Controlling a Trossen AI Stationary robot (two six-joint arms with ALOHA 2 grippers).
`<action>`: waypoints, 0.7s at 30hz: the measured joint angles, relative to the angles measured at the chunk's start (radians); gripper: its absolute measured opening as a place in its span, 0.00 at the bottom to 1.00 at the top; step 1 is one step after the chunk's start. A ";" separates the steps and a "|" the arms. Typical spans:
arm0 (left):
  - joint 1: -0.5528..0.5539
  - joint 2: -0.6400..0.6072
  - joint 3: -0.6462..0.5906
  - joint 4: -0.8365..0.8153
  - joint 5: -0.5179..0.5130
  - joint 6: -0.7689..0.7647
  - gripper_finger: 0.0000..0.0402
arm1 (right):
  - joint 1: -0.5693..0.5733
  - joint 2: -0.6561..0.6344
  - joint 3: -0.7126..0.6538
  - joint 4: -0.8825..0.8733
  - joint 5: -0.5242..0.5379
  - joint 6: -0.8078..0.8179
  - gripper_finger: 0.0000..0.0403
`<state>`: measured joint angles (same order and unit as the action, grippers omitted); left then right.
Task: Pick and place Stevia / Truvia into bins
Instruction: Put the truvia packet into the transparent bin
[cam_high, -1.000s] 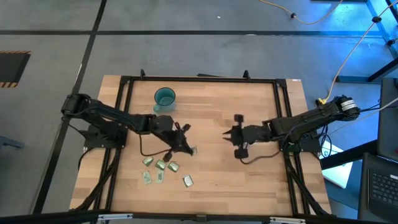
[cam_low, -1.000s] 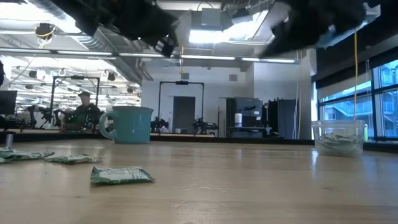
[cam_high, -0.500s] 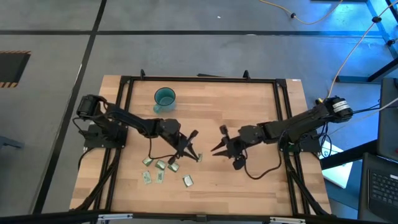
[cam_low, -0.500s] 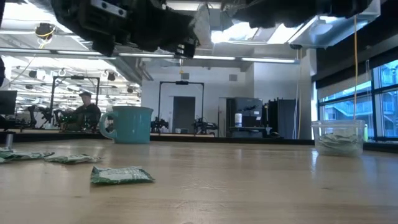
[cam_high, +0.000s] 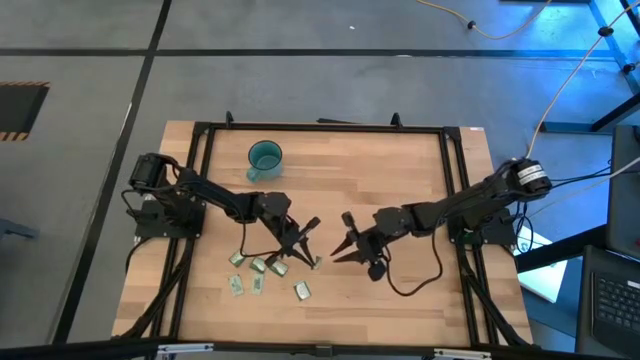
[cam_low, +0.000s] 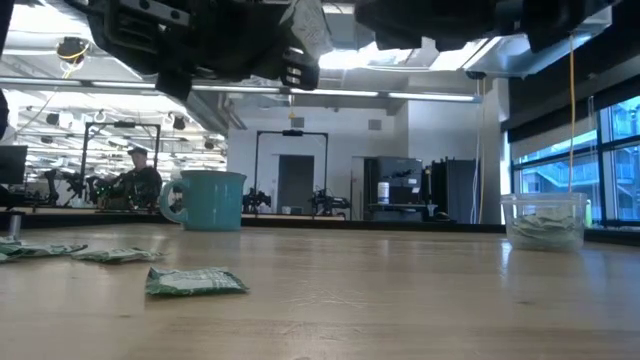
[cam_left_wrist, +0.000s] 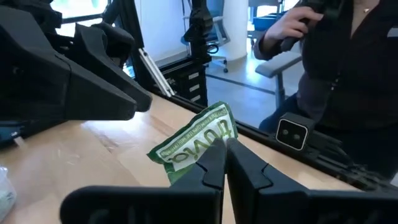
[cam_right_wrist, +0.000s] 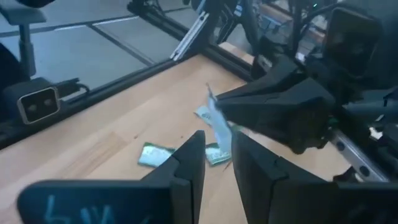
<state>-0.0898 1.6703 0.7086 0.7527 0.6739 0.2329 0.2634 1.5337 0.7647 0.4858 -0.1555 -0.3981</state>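
My left gripper (cam_high: 312, 256) hangs above the table's middle, shut on a green-and-white sachet (cam_left_wrist: 198, 139), which also shows high in the low view (cam_low: 310, 24). My right gripper (cam_high: 343, 240) is open and faces it from the table's right. In the right wrist view the held sachet (cam_right_wrist: 216, 124) stands edge-on just beyond the gap between the right fingers (cam_right_wrist: 189, 155), apart from them. Several more sachets (cam_high: 258, 266) lie flat on the wood near the left gripper. The teal cup (cam_high: 265, 157) stands at the far left. The clear cup (cam_low: 545, 222), with sachets inside, shows in the low view and at the left edge of the left wrist view. My left gripper pinches the green-and-white sachet between its two fingers (cam_left_wrist: 245, 168) at one edge (cam_left_wrist: 217, 144). The rest of the sachet sticks out past the fingertips toward my right gripper. It is lifted clear of the table.
Black frame rails (cam_high: 200, 150) run around the tabletop. Bare wood (cam_high: 400, 160) lies between the cup and the right arm. A person (cam_left_wrist: 348, 62) stands beyond the table's edge, and another person (cam_low: 135, 175) sits far off in the room.
My left gripper has carried the sachet a little toward the table's right and near edge, keeping it clear of the wood. My right gripper has moved toward the table's left until its fingers stand close to the sachet.
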 joint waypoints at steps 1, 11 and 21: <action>0.000 0.000 0.000 0.008 0.000 0.000 0.01 | -0.001 0.005 0.001 0.008 0.000 -0.001 0.21; 0.000 0.000 0.000 0.036 0.002 -0.002 0.01 | -0.001 0.106 0.085 0.012 0.001 -0.052 0.21; -0.001 0.000 0.000 0.019 0.065 -0.039 0.01 | 0.000 0.106 0.095 0.008 0.004 -0.053 0.21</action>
<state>-0.0910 1.6699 0.7086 0.7719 0.7391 0.1940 0.2630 1.6402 0.8593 0.4935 -0.1513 -0.4511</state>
